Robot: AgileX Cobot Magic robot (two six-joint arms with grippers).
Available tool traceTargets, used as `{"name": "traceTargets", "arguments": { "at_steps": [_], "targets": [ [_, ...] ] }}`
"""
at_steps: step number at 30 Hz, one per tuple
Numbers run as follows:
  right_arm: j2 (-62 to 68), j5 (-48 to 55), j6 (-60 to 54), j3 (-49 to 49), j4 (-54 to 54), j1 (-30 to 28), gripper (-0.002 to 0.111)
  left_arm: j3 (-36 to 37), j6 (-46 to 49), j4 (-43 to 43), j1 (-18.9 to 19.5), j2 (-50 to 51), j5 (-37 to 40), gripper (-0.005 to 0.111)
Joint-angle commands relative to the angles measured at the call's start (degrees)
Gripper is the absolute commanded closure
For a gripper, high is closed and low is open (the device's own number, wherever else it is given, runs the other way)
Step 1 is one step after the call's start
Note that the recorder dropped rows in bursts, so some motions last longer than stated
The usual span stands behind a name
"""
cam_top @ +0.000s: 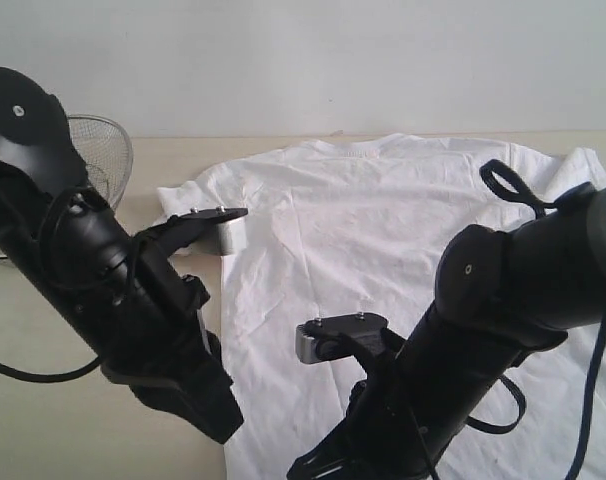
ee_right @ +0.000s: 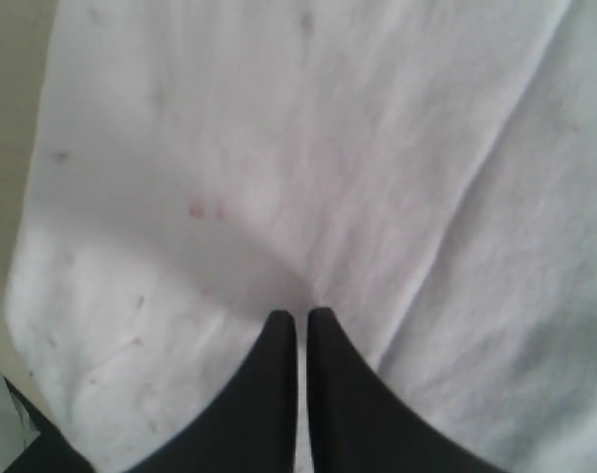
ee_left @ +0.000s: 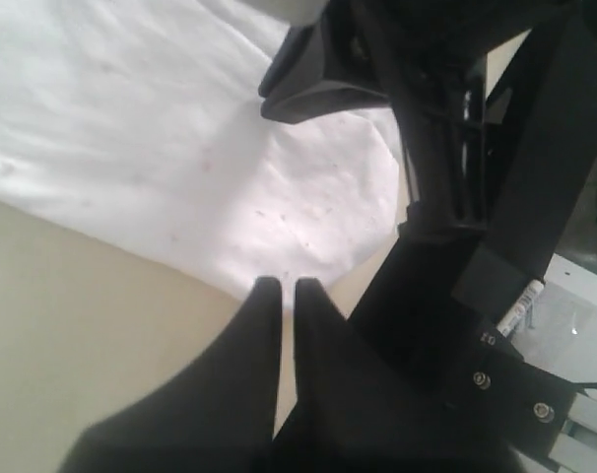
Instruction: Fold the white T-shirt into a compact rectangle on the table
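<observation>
We see the white T-shirt (cam_top: 383, 220) spread flat on the table (cam_top: 53, 420), plain face up. Its collar lies at the far edge, and the body runs toward the near edge of the exterior view. One short sleeve points left toward a wire-mesh bowl (cam_top: 101, 150), which stands at the far left of the tabletop, apart from the cloth.

The left gripper (ee_left: 288, 285) has its two dark fingers drawn together, with only a thin slit of light between them. Their tips hover well above the border of the shirt — white cloth begins below the tips and spreads away beyond them, while table surface lies beside the fingers.

The right gripper (ee_right: 301, 315) is likewise closed, finger against finger with a hairline gap. Here the tips lie well inside the shirt: cloth fills almost the whole right wrist view, with only a narrow strip of table along one side. Soft creases and a shadow run in toward the tips — whether a pinch of fabric is caught there, we cannot tell.

In the exterior view the left arm reaches in by the left sleeve, and the right arm hangs over the lower part of the garment.
</observation>
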Motion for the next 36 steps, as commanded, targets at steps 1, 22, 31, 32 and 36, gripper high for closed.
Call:
{"name": "traceTargets", "arguments": {
  "at_steps": [1, 22, 31, 32, 36],
  "targets": [
    [1.94, 0.27, -0.74, -0.23, 0.16, 0.01, 0.108, 0.24, -0.69, 0.37, 1.57, -3.70, -1.24, 0.102],
    [4.33, 0.28, -2.58, -4.91, 7.45, 5.68, 0.108, 0.24, -1.32, 2.02, 5.41, -11.86, -1.35, 0.102],
    [3.03, -0.91, -2.05, -6.64, 7.19, 6.92, 0.108, 0.24, -1.93, 3.28, 5.41, -11.86, -0.36, 0.102],
    [2.54, -1.31, -1.98, -6.64, 7.19, 6.92, 0.108, 0.24, -1.93, 3.28, 5.41, -11.96, -0.36, 0.102],
    [3.23, -1.83, -1.98, -6.64, 6.72, 6.92, 0.108, 0.24, -1.93, 3.28, 5.41, -12.20, -0.36, 0.102]
  ]
}}
